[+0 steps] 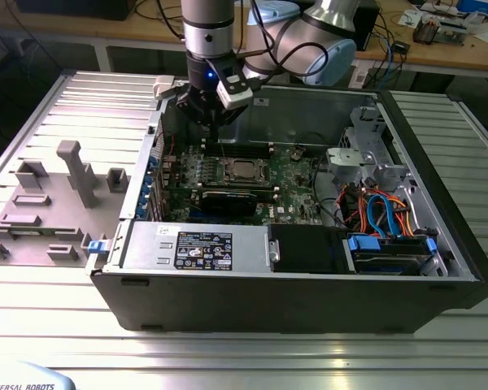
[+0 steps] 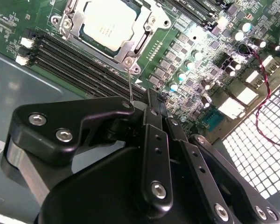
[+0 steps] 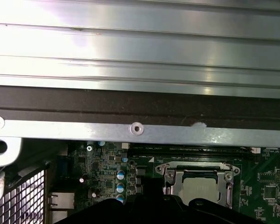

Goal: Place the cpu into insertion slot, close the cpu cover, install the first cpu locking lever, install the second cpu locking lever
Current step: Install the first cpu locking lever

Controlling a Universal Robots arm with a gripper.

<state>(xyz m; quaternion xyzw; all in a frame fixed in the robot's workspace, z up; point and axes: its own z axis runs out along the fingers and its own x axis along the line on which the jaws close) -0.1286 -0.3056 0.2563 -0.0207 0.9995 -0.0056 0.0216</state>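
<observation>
Pincer (image 2: 151, 97) looks pressed together right by the thin locking lever (image 2: 130, 79), cpu (image 2: 107, 21) sitting under the closed cpu cover (image 2: 141, 45).

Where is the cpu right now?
The cpu sits in the insertion slot, framed by the cpu cover, mid-motherboard in the exterior view, near the gripper.

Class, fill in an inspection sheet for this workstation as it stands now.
Surface: ribbed metal table carrying an open computer case.
Job's things: cpu lies flat inside the cpu cover, which is down; a thin locking lever stands up toward the claw.
Clutter: grey fixture blocks at the exterior view's left.
Grippers: claw hangs just above the cpu.
Cables: orange and blue leads inside the case.
Surroundings: wooden bench behind.
</observation>
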